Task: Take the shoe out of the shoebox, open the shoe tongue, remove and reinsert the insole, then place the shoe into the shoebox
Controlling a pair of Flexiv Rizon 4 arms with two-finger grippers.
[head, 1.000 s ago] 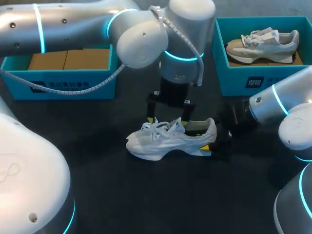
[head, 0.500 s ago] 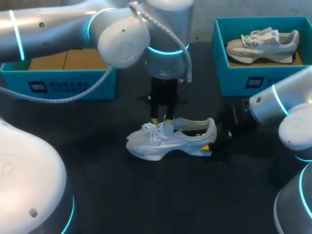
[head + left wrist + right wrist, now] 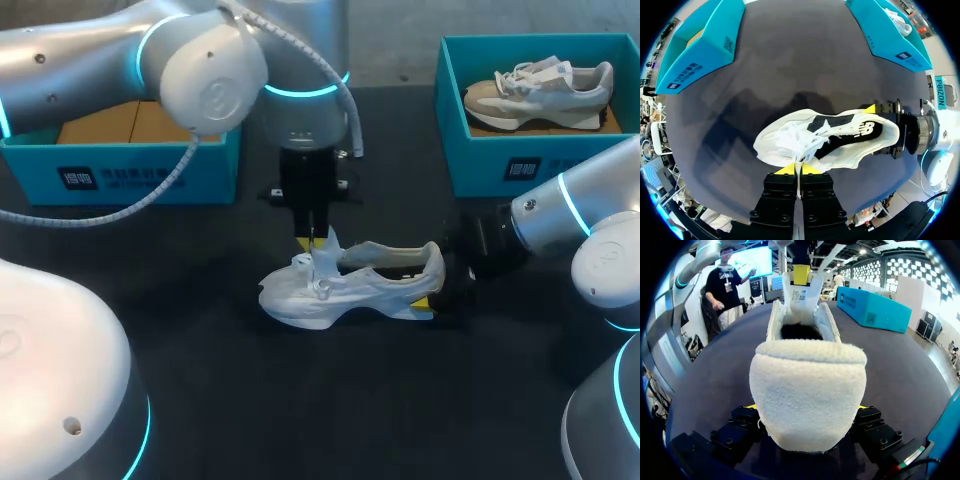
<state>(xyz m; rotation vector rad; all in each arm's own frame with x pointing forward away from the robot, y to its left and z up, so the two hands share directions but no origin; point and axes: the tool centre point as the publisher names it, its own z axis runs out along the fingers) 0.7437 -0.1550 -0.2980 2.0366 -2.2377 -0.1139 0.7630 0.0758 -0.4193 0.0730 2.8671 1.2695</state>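
Shoe (image 3: pixel 350 285) upright mid-table (image 3: pixel 300 400), toe to L: L fingers (image 3: pixel 786 169) closed thin on raised tongue (image 3: pixel 327 247), so I'd pull up & toeward slowly, no jerk, w/ R fingers (image 3: pixel 426 304), clamped either side of heel (image 3: pixel 807 390), bracing it down.

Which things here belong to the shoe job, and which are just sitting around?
Job: white shoe, heel in right gripper; its tongue, pinched by left gripper; insole inside it; left teal box, no shoe in it, probably its shoebox.
Idle: right teal box; beige shoe lying in it.
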